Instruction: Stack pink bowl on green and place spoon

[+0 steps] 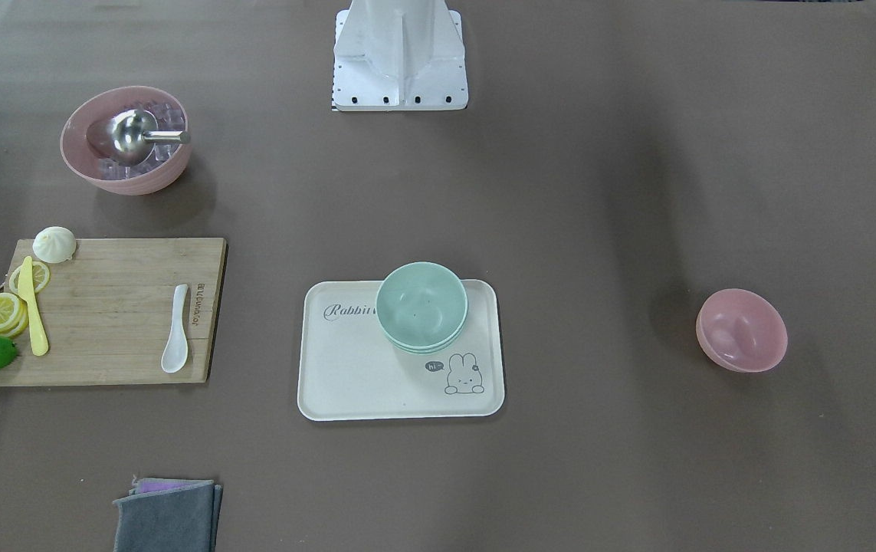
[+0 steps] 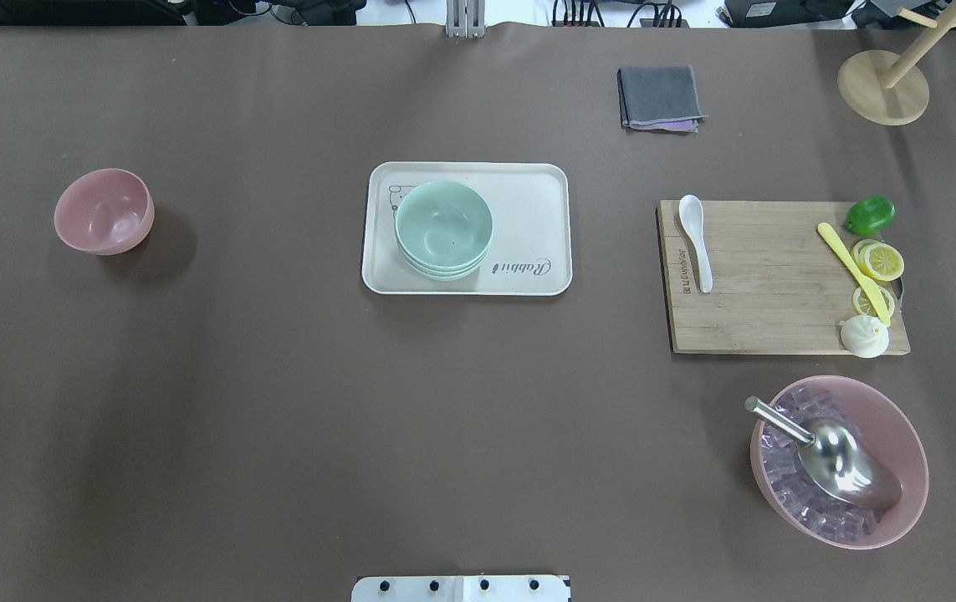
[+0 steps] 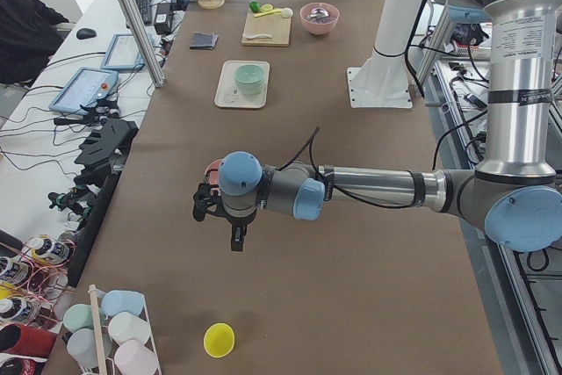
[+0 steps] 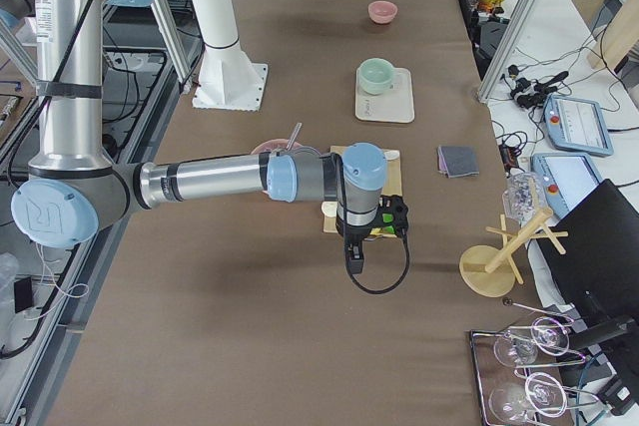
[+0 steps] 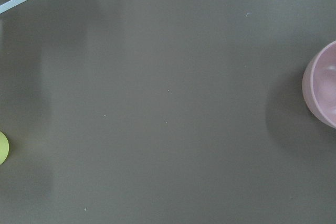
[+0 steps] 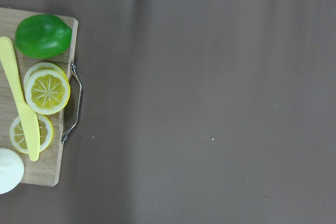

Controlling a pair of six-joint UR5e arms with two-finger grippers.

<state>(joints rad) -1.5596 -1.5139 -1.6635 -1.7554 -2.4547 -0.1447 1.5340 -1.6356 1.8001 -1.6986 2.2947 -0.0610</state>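
The small pink bowl (image 1: 742,330) (image 2: 104,211) stands upright and alone on the brown table on my left side; its edge shows in the left wrist view (image 5: 323,85). The mint-green bowls (image 1: 421,305) (image 2: 443,227) are nested on a cream tray (image 1: 346,376). The white spoon (image 1: 176,341) (image 2: 695,238) lies on a wooden cutting board (image 1: 108,314). My left gripper (image 3: 204,204) hangs high near the pink bowl, and my right gripper (image 4: 394,214) hangs over bare table beyond the board's outer end. They show only in the side views, so I cannot tell whether they are open or shut.
A larger pink bowl (image 2: 904,443) holds ice cubes and a steel scoop. A lime, lemon slices, a yellow knife (image 1: 35,307) and a bun sit on the board. There is also a folded grey cloth (image 2: 660,96), a wooden stand (image 2: 883,84) and a yellow cup (image 3: 219,340).
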